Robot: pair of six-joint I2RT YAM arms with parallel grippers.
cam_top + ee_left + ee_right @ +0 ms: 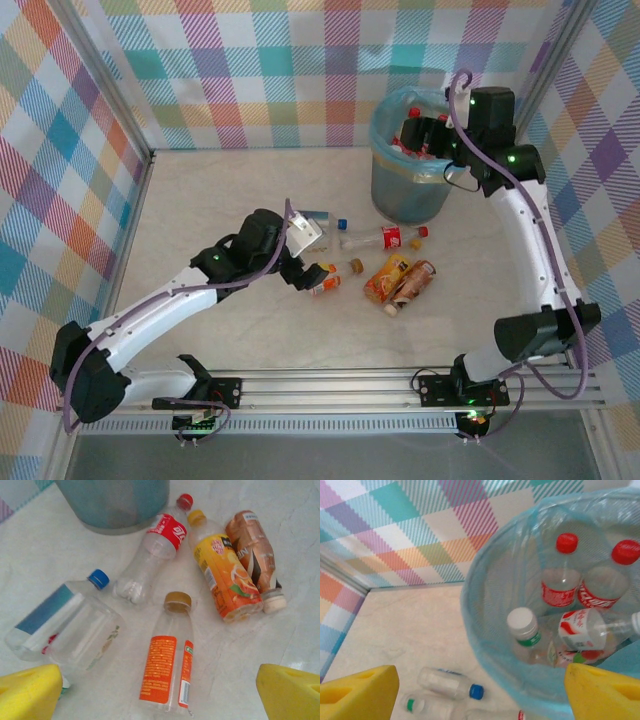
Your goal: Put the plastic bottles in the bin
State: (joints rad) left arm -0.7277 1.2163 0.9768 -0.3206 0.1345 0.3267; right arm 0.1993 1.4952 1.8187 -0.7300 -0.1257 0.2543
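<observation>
On the counter, near the foot of the bin, several plastic bottles lie on their sides, among them an orange-label bottle, a red-label bottle, a yellow juice bottle, a brown bottle and a blue-capped bottle. The left pincer hovers released above the orange-label bottle, its yellow fingers wide and empty. The right pincer hangs released over the bin, where binned bottles rest inside the bag. The bottles look empty, so they are probably light, thin-walled, slick and apt to roll. A hold across the mid-body, at the label, seems safest.
</observation>
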